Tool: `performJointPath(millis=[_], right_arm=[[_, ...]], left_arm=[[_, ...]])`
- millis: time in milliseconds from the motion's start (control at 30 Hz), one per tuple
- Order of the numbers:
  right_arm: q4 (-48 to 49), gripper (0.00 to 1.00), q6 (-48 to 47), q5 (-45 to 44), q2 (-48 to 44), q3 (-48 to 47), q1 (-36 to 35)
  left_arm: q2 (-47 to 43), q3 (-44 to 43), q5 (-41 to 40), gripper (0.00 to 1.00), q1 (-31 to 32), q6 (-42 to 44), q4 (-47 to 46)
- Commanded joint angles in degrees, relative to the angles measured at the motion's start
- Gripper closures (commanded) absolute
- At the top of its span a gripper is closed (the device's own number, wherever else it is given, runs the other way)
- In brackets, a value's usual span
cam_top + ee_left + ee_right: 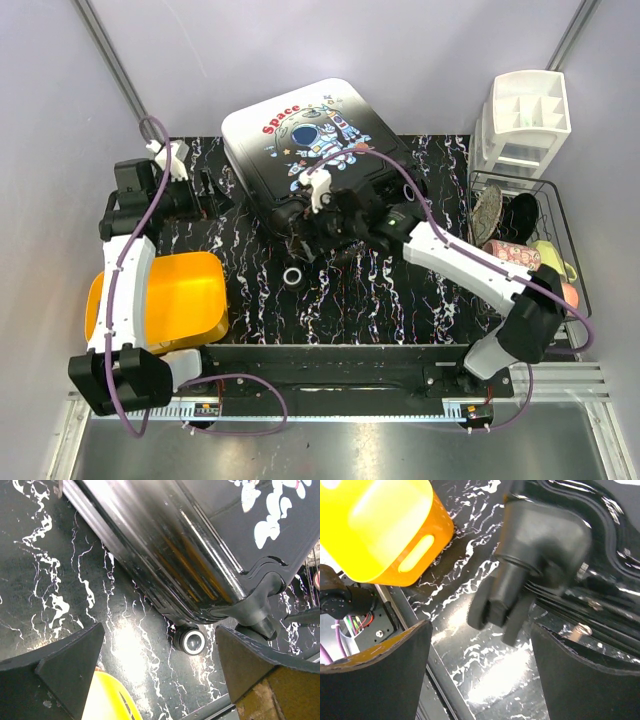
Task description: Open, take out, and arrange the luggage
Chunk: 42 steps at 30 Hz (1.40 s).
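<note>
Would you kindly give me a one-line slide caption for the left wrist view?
Left gripper, open, faces the luggage with its glossy black edge and one caster wheel, on the black marbled table.

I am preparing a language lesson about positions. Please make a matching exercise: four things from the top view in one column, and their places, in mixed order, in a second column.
Things:
1. suitcase
2. yellow bin
3. white organizer
4. wire basket

Places:
A. right side, just in front of the organizer
B. back right corner
C. front left
D. back middle

Pairs: 1-D, 2-C, 3-B, 4-A
</note>
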<state>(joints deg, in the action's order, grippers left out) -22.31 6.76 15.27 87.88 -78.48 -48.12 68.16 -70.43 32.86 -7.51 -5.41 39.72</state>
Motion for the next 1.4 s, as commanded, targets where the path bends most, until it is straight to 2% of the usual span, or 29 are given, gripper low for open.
performJointPath(millis=[0, 167, 367, 400, 500, 533, 700, 933, 1000, 1100, 1167, 1200, 1233, 1300, 1333, 1367], right_arm=[[0.4, 0.11, 1.2, -6.7, 3.9, -5.0, -3.6], [-1.6, 0.12, 0.5, -11.9, 9.7, -9.6, -6.9], [-2.7, 0.28, 0.5, -17.6, 11.3, -9.7, -8.1], [-2.7, 0.28, 0.3, -19.6, 11.4, -9.4, -8.0], [-3.1, 0.15, 0.3, -23.5, 11.4, -8.7, -8.0], [-3.1, 0.10, 0.4, -23.7, 10.9, -8.4, -8.0], [-3.1, 0.00, 5.4, -20.0, 7.9, -6.7, -7.1], [-2.8, 0.01, 7.2, -18.8, 7.4, -5.5, -6.9], [-2.7, 0.07, 7.6, -18.6, 8.4, -6.3, -6.7], [-2.1, 0.20, 7.4, -18.1, 11.3, -8.0, -6.8], [-2.0, 0.25, 7.6, -17.7, 12.5, -9.0, -6.7], [-2.1, 0.31, 7.4, -17.0, 12.8, -9.1, -6.7], [-2.1, 0.48, 7.2, -16.6, 13.1, -9.0, -6.7], [-2.6, 0.74, 5.5, -15.4, 12.4, -8.3, -6.7], [-2.8, 1.00, 4.4, -15.4, 11.7, -7.6, -6.8], [-2.9, 1.00, 2.2, -15.4, 10.7, -5.7, -6.7]], left_arm=[[-3.9, 2.9, 1.5, 0.01, -1.9, -5.0, -5.4], [-7.2, 6.4, 0.0, 0.01, -2.4, -7.2, -7.9], [-9.0, 8.4, -2.5, 0.01, -3.2, -7.8, -9.2], [-9.0, 8.5, -2.6, 0.01, -3.4, -7.9, -9.6], [-8.4, 8.6, -2.5, 0.01, -3.6, -8.3, -10.1], [-8.1, 8.5, -2.0, 0.02, -3.7, -8.5, -10.3], [-7.4, 8.5, -1.3, 0.02, -3.7, -9.3, -11.5], [-7.1, 8.9, -1.2, 0.02, -3.7, -9.5, -12.6], [-6.9, 8.7, -1.2, 0.02, -3.6, -9.7, -12.9], [-6.9, 8.6, -2.0, 0.02, -3.6, -9.7, -12.8], [-6.9, 8.5, -3.0, 0.02, -3.8, -9.8, -12.6], [-6.7, 8.0, -3.3, 0.02, -3.9, -9.9, -12.0], [-6.4, 7.8, -3.2, 0.02, -4.1, -9.8, -11.5], [-5.8, 6.5, -3.0, 0.01, -4.4, -8.4, -10.3], [-5.3, 6.0, -3.0, 0.01, -4.5, -7.5, -9.9], [-5.0, 5.5, -3.1, 0.01, -4.6, -5.6, -9.8]])
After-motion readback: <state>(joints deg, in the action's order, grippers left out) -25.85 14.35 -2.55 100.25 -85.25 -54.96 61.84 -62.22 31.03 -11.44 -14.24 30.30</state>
